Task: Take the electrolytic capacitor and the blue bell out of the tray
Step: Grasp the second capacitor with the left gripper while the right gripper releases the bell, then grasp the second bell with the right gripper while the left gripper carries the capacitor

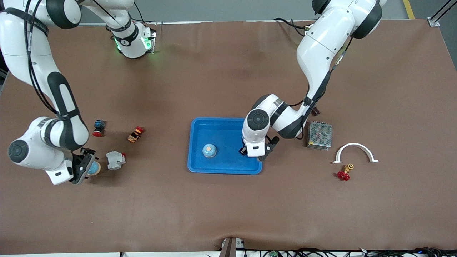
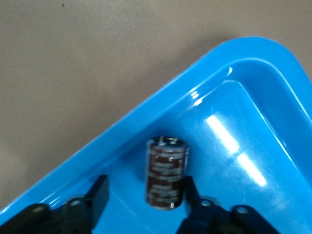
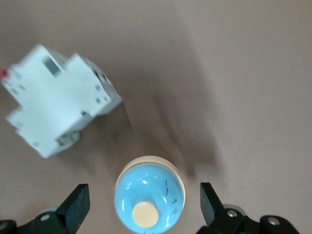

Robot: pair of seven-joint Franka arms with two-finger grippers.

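A dark brown capacitor [image 2: 166, 173] rests in a corner of the blue tray [image 2: 253, 87], between the open fingers of my left gripper [image 2: 145, 191] and close against one finger [image 2: 191, 192]. In the front view my left gripper [image 1: 257, 153] is low over the tray's [image 1: 225, 125] end toward the left arm, and the hand hides the capacitor. A blue bell with a cream button [image 3: 149, 201] stands on the table between the open fingers of my right gripper [image 3: 144, 195], apart from both. In the front view that bell [image 1: 94, 167] is at my right gripper [image 1: 85, 167]. A second blue bell [image 1: 209, 150] stands in the tray.
A white switch block [image 1: 115, 160] lies right beside the bell at my right gripper, also in the right wrist view [image 3: 58, 100]. A red-and-blue button [image 1: 99, 127] and an orange-red part [image 1: 135, 134] lie farther back. A mesh-covered box [image 1: 319, 135], white arch [image 1: 354, 151] and red valve [image 1: 344, 173] lie toward the left arm's end.
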